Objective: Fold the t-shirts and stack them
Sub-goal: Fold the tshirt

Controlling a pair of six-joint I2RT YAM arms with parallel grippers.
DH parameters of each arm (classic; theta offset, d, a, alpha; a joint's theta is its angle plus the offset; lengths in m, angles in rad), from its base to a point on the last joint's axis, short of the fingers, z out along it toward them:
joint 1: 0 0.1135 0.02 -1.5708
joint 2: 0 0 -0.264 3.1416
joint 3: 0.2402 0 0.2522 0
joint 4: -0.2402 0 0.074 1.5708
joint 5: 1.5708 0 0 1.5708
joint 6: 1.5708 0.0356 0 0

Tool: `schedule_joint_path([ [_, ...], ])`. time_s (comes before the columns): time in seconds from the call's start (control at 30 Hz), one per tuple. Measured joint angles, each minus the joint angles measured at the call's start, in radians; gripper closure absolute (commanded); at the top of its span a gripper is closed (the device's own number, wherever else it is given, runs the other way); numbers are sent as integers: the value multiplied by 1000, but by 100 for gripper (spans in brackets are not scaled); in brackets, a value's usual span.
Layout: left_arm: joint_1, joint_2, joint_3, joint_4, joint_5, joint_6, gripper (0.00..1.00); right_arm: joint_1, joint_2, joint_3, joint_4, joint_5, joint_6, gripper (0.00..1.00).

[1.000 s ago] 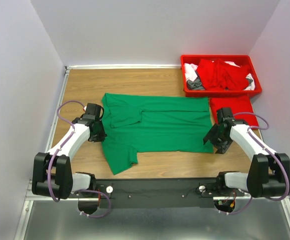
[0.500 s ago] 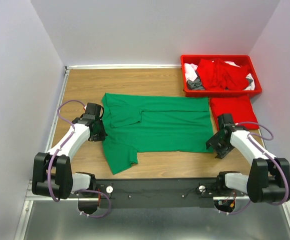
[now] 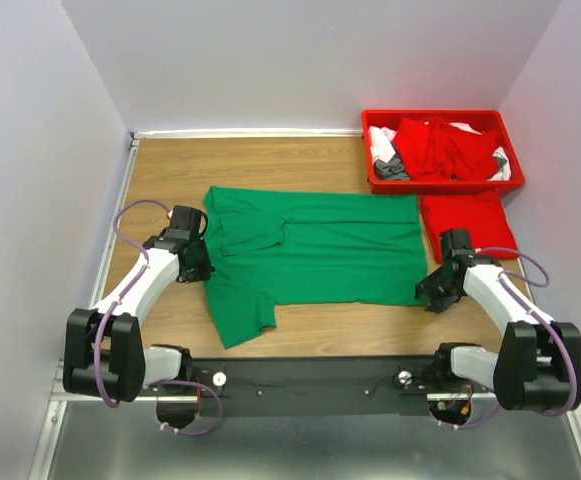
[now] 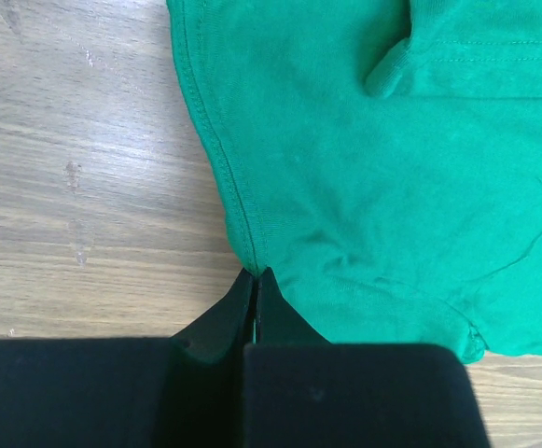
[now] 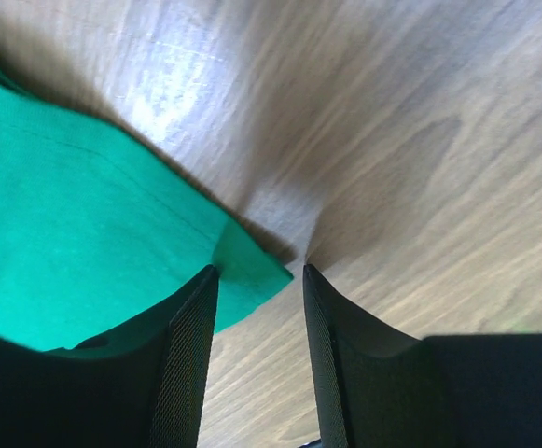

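Black left gripper (image 4: pixel 255 273) at the near left of the table (image 3: pixel 270 165), jaws pressed together with no gap, tips nipping the stitched left edge of the green t-shirt (image 3: pixel 315 250). Small creases in the cloth, fanning out from the pinch. From above, set just beside the shirt's left margin, a little beyond the near sleeve.

On the near right, the right gripper (image 5: pixel 258 273), low over the wood, jaws parted and straddling the shirt's near right corner. Corner of cloth lying between the two fingers, not clamped; nothing held there.

Green t-shirt spread flat across the middle of the table, lying sideways, shoulder end to the left and bottom hem to the right. Near sleeve sticking out toward the arm bases; far sleeve turned in over the body.

Farther back and to the right, a red t-shirt (image 3: pixel 465 213) folded into a flat rectangle on the wood, just beyond the right gripper and just beside the green shirt's right hem.

Behind that, close against its far edge, a red plastic bin (image 3: pixel 432 114) in the far right corner, holding a heap of crumpled red garments (image 3: pixel 448 148), with white cloth (image 3: pixel 380 135) and a grey piece (image 3: pixel 392 168) at the left side.
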Motion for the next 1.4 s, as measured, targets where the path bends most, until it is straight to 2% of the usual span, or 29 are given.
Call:
schedule_joint_path([
  [0.1,0,0,0,0,0,0,100,0,9,2,6,-8,-1,56],
  [0.23,0,0,0,0,0,0,100,0,24,5,23,-28,1,69],
  [0.3,0,0,0,0,0,0,100,0,24,5,31,-39,4,83],
  [0.33,0,-1,0,-1,0,0,100,0,24,5,32,-41,3,83],
  [0.37,0,-2,0,-2,0,0,100,0,24,3,37,-45,4,93],
  [0.4,0,-3,0,-4,0,0,100,0,24,2,41,-48,6,98],
  [0.43,0,-5,0,-8,0,0,100,0,24,1,44,-50,10,99],
  [0.7,0,-58,0,-78,0,1,100,0,-8,23,-27,-39,-40,99],
  [0.97,0,-122,16,-169,1,5,100,-2,-48,138,-122,-15,-140,99],
  [1.4,57,-54,101,-180,27,58,100,-4,130,397,-148,32,-304,99],
])
